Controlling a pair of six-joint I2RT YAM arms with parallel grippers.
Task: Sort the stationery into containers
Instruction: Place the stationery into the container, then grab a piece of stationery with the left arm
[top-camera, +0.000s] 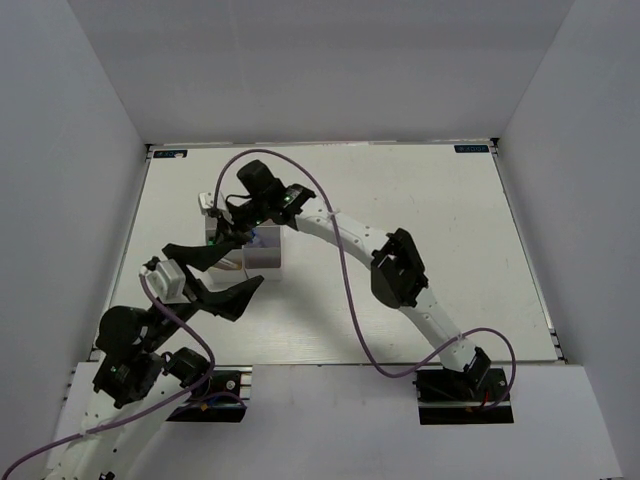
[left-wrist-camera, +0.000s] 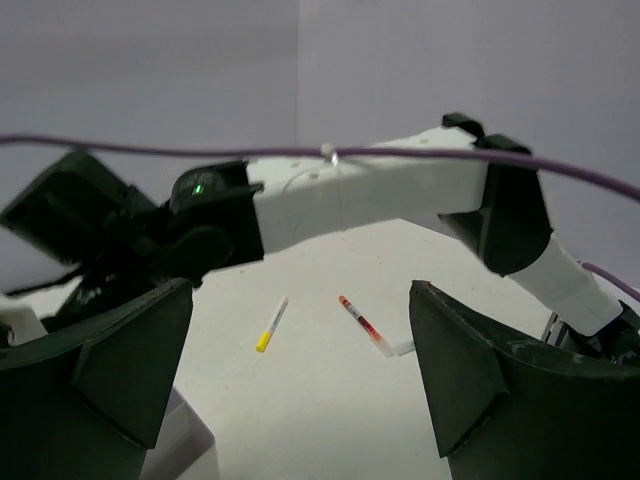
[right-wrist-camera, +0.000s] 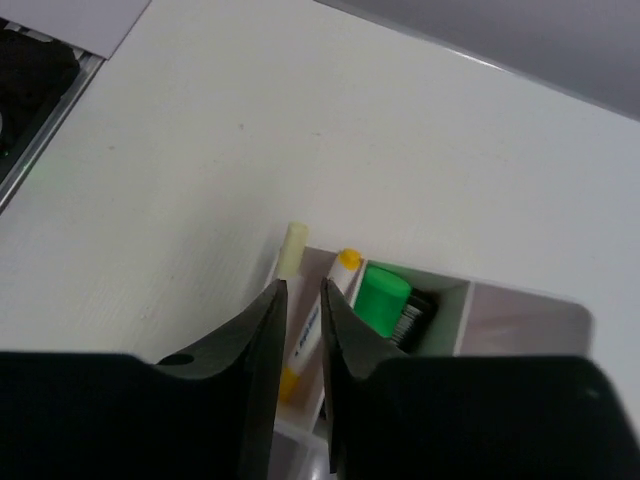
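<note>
Jaws wide apart, the left gripper (left-wrist-camera: 300, 288) faces a yellow-tipped pen (left-wrist-camera: 272, 325), likely light, stiff and slick, best pinched mid-barrel; the right gripper (right-wrist-camera: 302, 295) has its jaws almost together, hold unclear.

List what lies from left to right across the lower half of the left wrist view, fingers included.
In order: dark finger at the left edge → white pen with yellow tip → white pen with red tip → dark finger at the right edge.
</note>
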